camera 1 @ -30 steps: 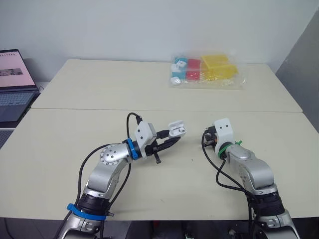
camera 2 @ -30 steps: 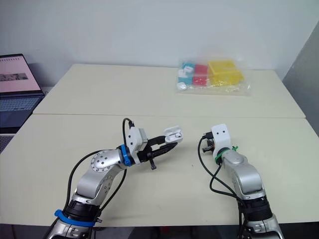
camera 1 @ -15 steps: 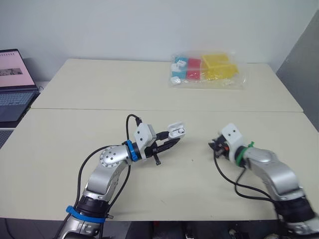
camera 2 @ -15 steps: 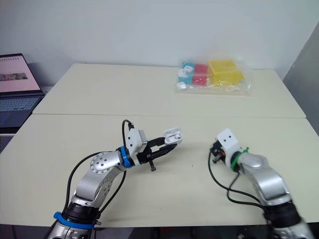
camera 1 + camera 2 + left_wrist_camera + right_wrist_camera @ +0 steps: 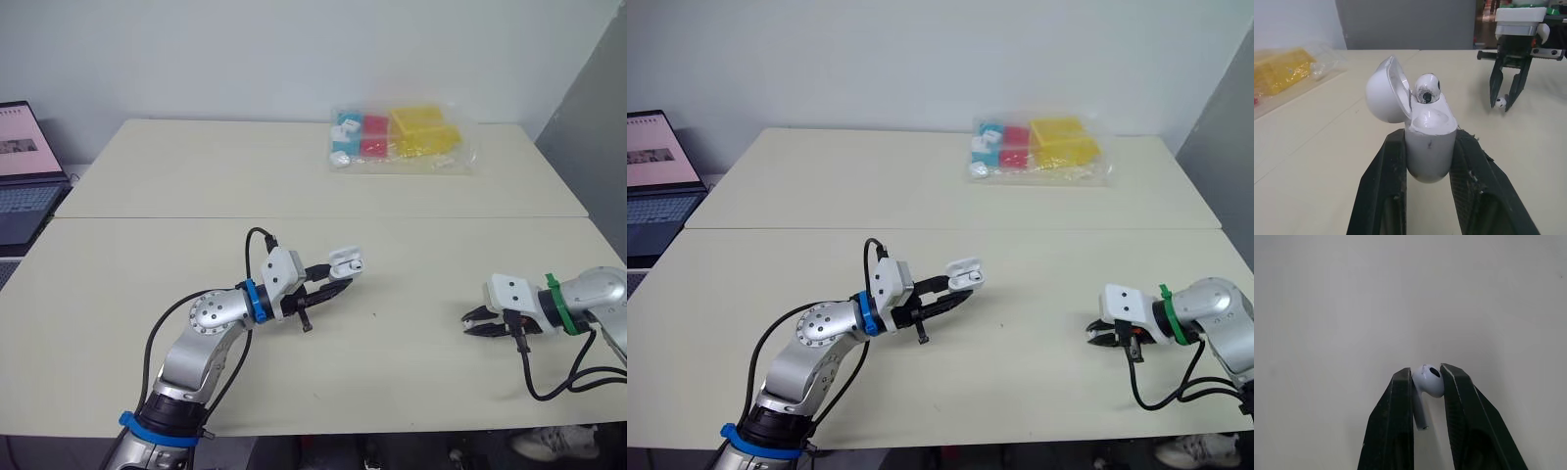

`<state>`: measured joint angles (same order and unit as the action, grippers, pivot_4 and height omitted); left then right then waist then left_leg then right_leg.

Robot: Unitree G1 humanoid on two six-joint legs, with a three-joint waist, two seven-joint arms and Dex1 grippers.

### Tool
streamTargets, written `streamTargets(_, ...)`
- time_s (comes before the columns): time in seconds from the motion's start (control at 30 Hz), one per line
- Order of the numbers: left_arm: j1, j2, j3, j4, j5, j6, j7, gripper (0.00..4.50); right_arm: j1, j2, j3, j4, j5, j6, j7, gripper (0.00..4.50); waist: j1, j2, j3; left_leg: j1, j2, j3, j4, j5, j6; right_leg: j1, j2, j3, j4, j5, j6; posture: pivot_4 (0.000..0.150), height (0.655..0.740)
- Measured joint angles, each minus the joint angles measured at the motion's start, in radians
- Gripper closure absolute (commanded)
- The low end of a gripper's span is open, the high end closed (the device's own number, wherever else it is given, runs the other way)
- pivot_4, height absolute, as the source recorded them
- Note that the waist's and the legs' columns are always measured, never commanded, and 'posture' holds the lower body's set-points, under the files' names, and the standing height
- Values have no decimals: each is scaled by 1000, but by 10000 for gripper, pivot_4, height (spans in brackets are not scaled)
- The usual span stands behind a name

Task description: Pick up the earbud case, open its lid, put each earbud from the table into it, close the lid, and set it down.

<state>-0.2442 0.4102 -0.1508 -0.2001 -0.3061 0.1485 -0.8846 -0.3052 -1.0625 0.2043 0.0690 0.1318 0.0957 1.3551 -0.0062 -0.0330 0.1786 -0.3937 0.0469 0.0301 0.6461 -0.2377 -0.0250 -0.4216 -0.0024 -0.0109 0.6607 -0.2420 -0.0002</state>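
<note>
Right wrist view: right hand (image 5: 1426,376) pinches loose earbud (image 5: 1428,381) between its fingers, close to tabletop (image 5: 1327,308) | left hand (image 5: 1429,139) clamps earbud case (image 5: 1429,152), lid open, second earbud (image 5: 1426,88) seated inside, well apart from right hand

Silver arms (image 5: 210,319), black cables (image 5: 545,389), blue-banded left claw (image 5: 341,280), green-banded right claw (image 5: 472,325)

light: bright, even, diffuse | shadows: faint, soft-edged
</note>
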Motion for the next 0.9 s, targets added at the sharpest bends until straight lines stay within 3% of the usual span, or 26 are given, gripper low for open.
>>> streamTargets(0.17,3,9,0,-6,-1,12,-1,36886,-74,7,44,119,-56,-91,76,40165,3,0,0,0,0,1,0,0,0,0,0,1,0,0,0,1500,7359)
streamTargets(0.33,4,18,0,-16,-2,22,0,36886,-117,34,49,151,-67,-48,95,40165,3,0,0,0,0,0,0,0,0,0,0,0,1,0,0,1500,7359)
streamTargets(0.57,8,18,0,-28,-3,25,1,36886,-119,42,49,165,-84,-87,98,16584,4,0,0,1,0,1,1,0,0,0,0,1,1,0,0,1500,7359)
streamTargets(0.9,13,11,-1,-27,-3,26,4,36886,-114,-49,-53,1,-13,50,121,15819,4,1,1,1,0,1,1,0,0,0,0,1,2,0,0,1500,7359)
